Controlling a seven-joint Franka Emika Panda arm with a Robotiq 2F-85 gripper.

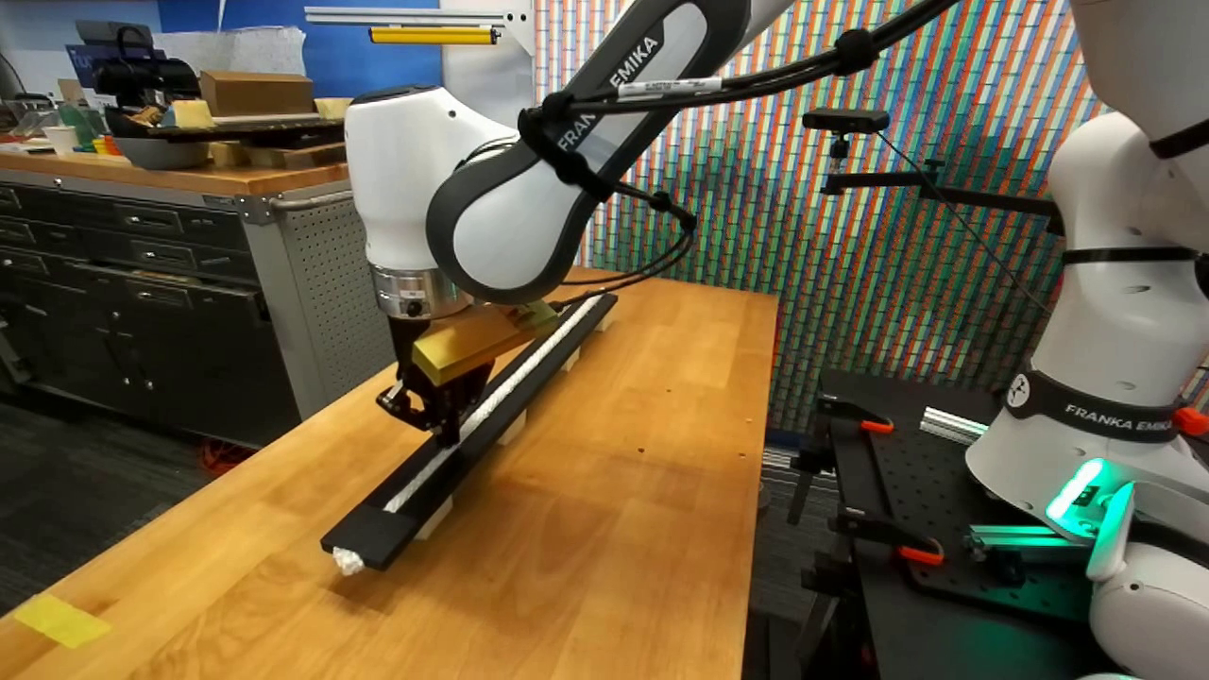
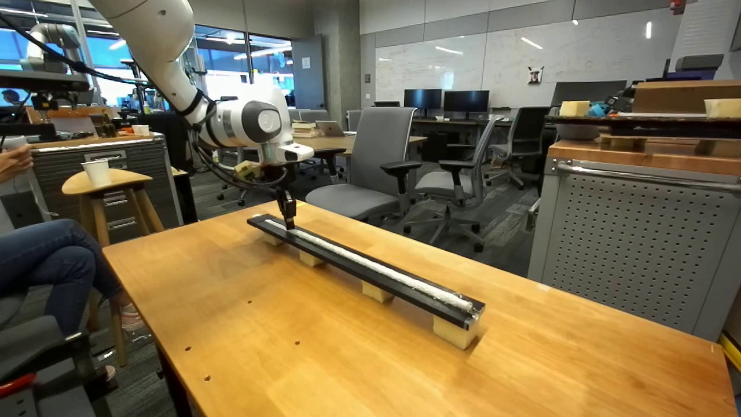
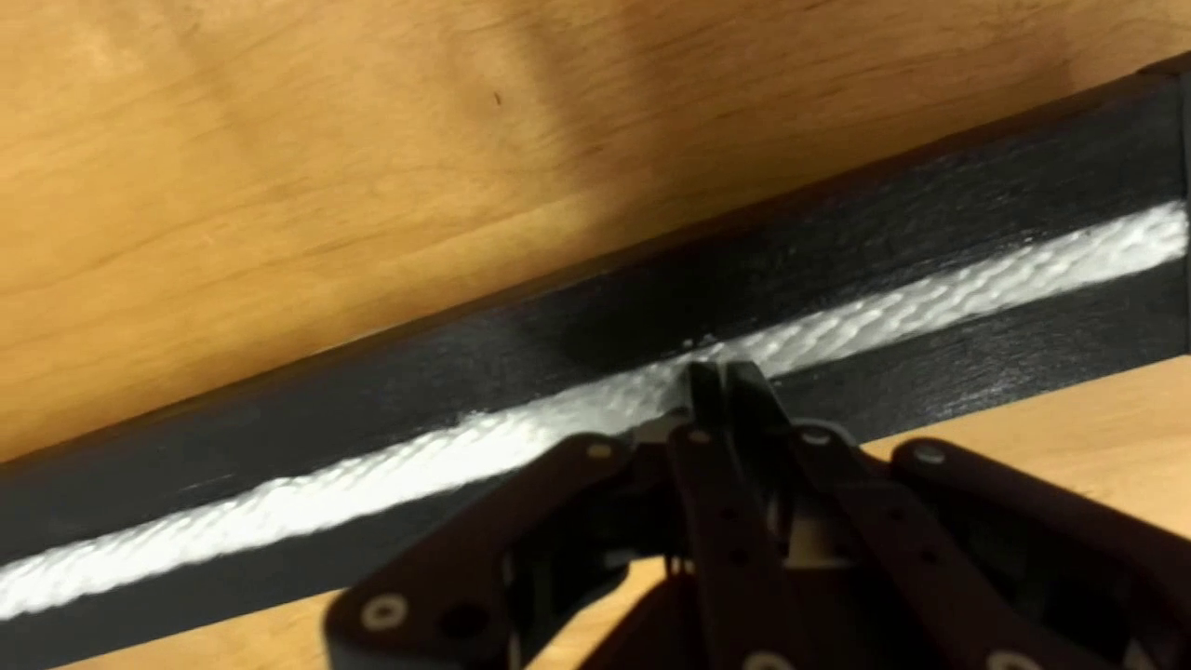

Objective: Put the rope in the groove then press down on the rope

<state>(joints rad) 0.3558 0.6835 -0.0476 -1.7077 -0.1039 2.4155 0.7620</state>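
Rope point(image 3: 372, 489) lying lengthwise in grooved bar point(image 1: 373, 535). Gripper point(image 3: 724, 372): jaws fully together, holding nothing, fingertips point(image 3: 705, 395) on rope. Base band point(image 1: 1115, 416) reads "FRANKA EMIKA". Above: arm point(image 1: 519, 231) lettered "EMIKA", partly hidden "FRAN"; white label point(image 1: 669, 87) illegible.

Dark carpet point(image 2: 503, 249) underfoot. Wooden tabletop point(image 2: 370, 341), grey office chairs point(image 2: 376, 139) beyond it. Broad whiteboard point(image 2: 509, 63) on the far wall point(image 2: 399, 14), streaks of light point(image 2: 531, 44) glinting in it. Glass panes point(image 2: 269, 63) bright blue and white. Wooden stool point(image 2: 130, 178). Dark drawer cabinet point(image 1: 142, 326), perforated side panel point(image 2: 642, 249). Tall, multicoloured patterned backdrop point(image 1: 746, 217).
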